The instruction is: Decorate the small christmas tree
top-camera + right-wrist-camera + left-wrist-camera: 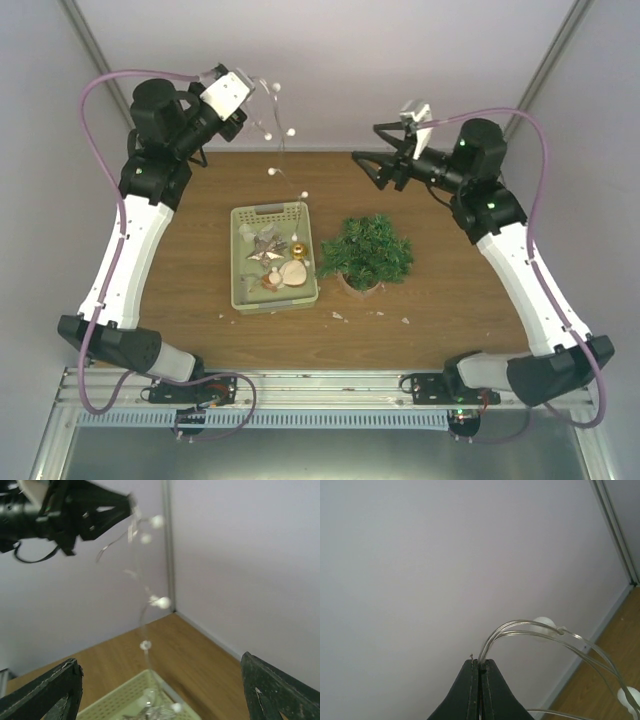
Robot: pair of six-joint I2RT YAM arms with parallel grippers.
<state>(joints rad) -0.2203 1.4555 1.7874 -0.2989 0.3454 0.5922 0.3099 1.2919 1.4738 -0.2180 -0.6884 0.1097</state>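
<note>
- Wooden table (190, 260): the small christmas tree (366, 250) stands near its middle, just right of a pale green tray (240, 290) of ornaments (292, 272).
- Left gripper (480, 669), raised by the back wall, clamped tight on a clear beaded wire (530, 630) (it trails down to the tray).
- Right gripper (368, 170), jaws spread wide, holds nothing.

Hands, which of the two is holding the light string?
The left hand: shut on the light string, held high. The right hand is open and empty.
</note>
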